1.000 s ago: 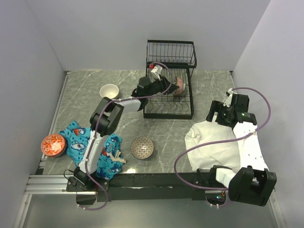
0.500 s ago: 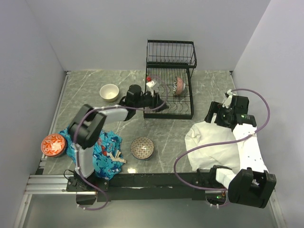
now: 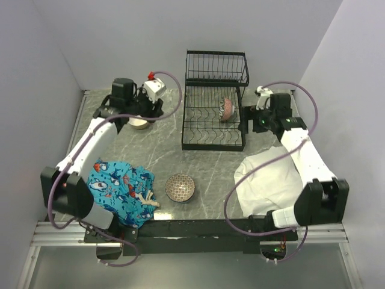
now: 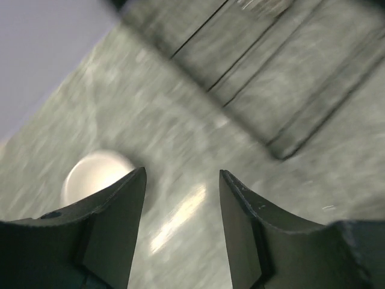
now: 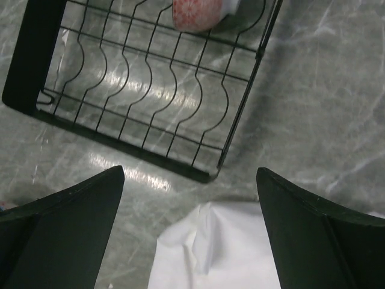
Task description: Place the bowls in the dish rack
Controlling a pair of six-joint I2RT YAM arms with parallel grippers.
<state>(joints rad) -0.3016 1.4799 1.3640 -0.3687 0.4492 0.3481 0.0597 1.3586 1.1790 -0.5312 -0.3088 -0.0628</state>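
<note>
The black wire dish rack [image 3: 213,146] stands at the back middle of the table. A pink bowl [image 3: 227,109] stands on edge in the rack's slotted base and also shows in the right wrist view [image 5: 195,13]. A white bowl [image 3: 139,124] sits left of the rack, and my left gripper [image 3: 143,114] is moving high above the table near it, open and empty. In the left wrist view the white bowl [image 4: 93,171] lies left of the left gripper [image 4: 182,180]. A brown patterned bowl [image 3: 180,187] rests near the front. My right gripper [image 3: 249,120] is open at the rack's right side, over its corner [image 5: 207,174].
A blue patterned cloth [image 3: 120,186] lies at the front left, partly under my left arm. A white cloth [image 3: 271,180] lies at the front right, its edge below the right gripper [image 5: 240,253]. Walls close in the table on three sides.
My left arm swung away from the rack to the left, over the white bowl, leaving the pink bowl in the rack. My right arm moved back and left to the rack's right side.
</note>
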